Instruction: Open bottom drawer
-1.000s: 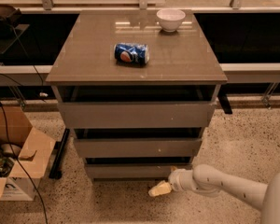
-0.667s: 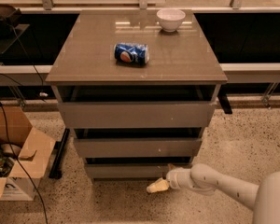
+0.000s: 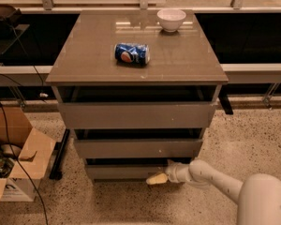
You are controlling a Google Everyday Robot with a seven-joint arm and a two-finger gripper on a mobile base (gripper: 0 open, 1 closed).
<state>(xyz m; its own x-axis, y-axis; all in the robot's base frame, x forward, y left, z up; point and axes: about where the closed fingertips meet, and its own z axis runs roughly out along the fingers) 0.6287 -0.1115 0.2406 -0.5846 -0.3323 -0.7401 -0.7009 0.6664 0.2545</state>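
Counter [image 3: 178,55] top holds can [image 3: 132,53], bowl [image 3: 171,19]. Below front edge, your gripper [image 3: 157,178] at bottom drawer [image 3: 122,172] front; grip state: open, empty. Drawer looks closed; whole pull left.

Bottom drawer [image 3: 117,172]: slimmest grey-brown front, flat, w/o handle, lowest of 3 in cabinet; gripper [image 3: 157,178] at its lower edge, nr right end.

Three drawers [image 3: 136,115], one can [image 3: 132,53], one bowl [image 3: 171,19], one cardboard box [image 3: 11,124], one pincer [image 3: 157,178] at the bottom drawer [image 3: 119,172].
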